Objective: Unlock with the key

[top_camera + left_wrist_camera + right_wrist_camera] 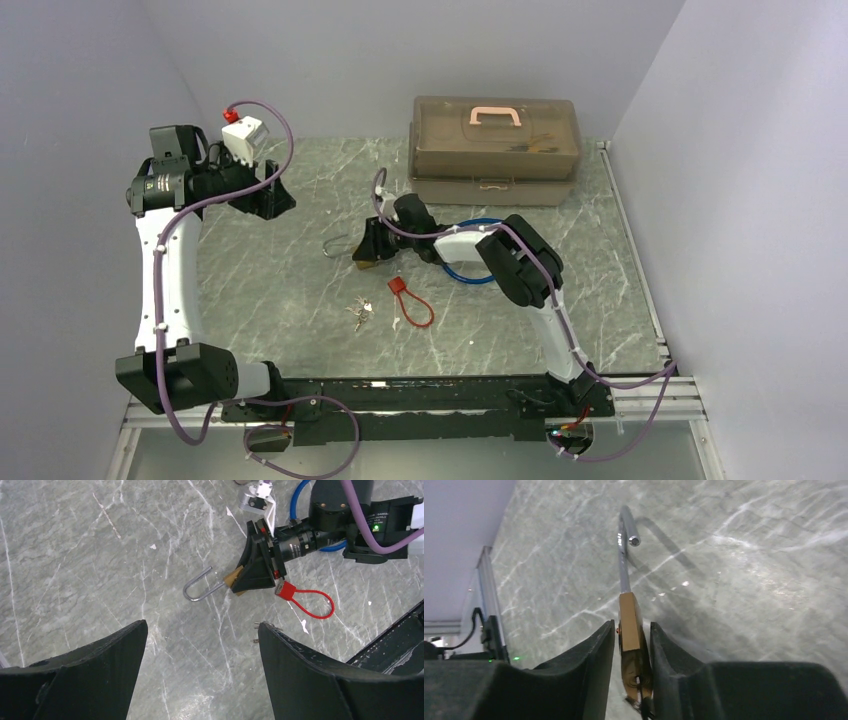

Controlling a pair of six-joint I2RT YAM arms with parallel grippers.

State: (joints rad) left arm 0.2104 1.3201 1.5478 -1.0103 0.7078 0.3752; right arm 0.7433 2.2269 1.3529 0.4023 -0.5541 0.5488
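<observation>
Grey marbled tabletop (300, 290), boxed in by pale walls, lies under 2 robot arms. We begin at the right claw (633, 630). Its 2 fingers are pinched narrowly on the flat sides of 1 brass padlock (630, 612), a hold that, we judge, steadies the body and leaves the shackle (624, 555) clear. That steel shackle points away from the claw toward the left arm. 1 of its ends hangs free of the body, so we think the lock may already be sprung. The keyhole end is hidden between the fingers. Moving outward, 1 bunch of keys (360, 313) lies flat on the table nearer the arm bases, apart from the padlock; its keys are too small to count. Just beside it sits 1 red cable loop (412, 302), and 1 blue cable (470, 272) curls under the right arm. The left claw (200, 630) hovers well off to the left, spread wide and holding nothing, likely free to fetch the keys. Farthest back stands 1 brown toolbox (495, 150).
</observation>
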